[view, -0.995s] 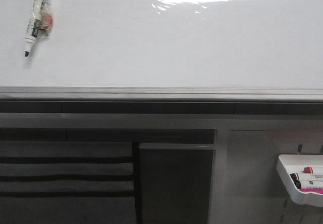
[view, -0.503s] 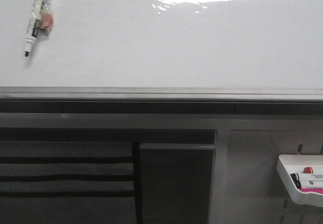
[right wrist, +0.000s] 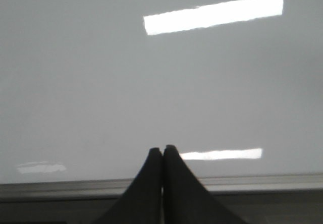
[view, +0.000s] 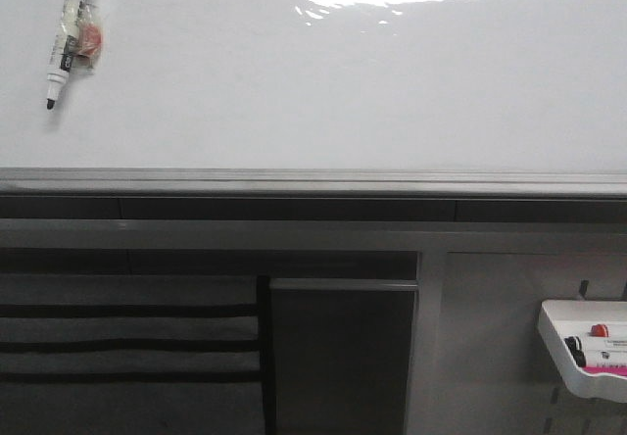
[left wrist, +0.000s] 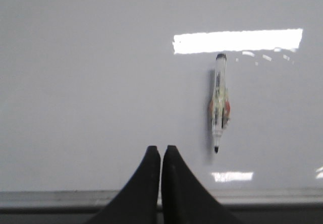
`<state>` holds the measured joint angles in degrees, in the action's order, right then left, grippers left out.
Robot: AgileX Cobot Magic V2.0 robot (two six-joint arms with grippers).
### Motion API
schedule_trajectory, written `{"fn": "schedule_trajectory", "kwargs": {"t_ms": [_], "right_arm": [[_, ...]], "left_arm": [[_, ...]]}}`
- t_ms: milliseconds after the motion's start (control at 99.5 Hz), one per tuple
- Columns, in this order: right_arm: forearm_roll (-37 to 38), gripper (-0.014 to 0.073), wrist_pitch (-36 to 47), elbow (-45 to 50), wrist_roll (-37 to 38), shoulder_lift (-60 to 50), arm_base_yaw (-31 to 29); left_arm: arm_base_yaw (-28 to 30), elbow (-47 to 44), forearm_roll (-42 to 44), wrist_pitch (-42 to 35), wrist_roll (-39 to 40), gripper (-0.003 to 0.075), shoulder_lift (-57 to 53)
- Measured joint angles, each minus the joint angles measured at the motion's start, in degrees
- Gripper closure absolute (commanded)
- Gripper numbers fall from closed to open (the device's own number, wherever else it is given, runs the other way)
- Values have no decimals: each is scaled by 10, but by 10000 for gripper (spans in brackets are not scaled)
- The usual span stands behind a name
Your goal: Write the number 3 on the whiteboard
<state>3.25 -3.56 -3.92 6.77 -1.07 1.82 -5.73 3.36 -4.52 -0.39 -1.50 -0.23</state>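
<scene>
The whiteboard [view: 323,82] fills the upper half of the front view, glossy white with a grey metal lower edge [view: 313,180] and a bright light reflection. No number 3 shows on it. A marker [view: 62,48] with a black tip pointing down hangs against the board at the upper left. It also shows in the left wrist view [left wrist: 219,103]. My left gripper [left wrist: 161,149] is shut and empty, clear of the marker, near the board's lower edge. My right gripper [right wrist: 162,149] is shut and empty in front of the bare board [right wrist: 151,82]. Neither gripper shows in the front view.
A small white plastic tray [view: 586,357] with several markers hangs at the lower right below the board. Dark slatted panels [view: 127,347] and a dark cabinet panel [view: 343,357] lie under the grey ledge.
The marker hangs in the same place on the board in the front view. Nothing has changed.
</scene>
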Motion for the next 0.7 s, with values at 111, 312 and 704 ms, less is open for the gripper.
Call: {"fn": "schedule_trajectory", "kwargs": {"t_ms": [111,312,704], "right_arm": [[-1,663,-55,-67,0,18,0],[-1,663,-160,-191,-22,115,0],[-1,663,-256,-311,-80,276,0]], "left_arm": [[0,66,-12,46,0,741,5],[0,200,-10,198,0,741,102],[1,304,-2,284,-2,741,259]]}}
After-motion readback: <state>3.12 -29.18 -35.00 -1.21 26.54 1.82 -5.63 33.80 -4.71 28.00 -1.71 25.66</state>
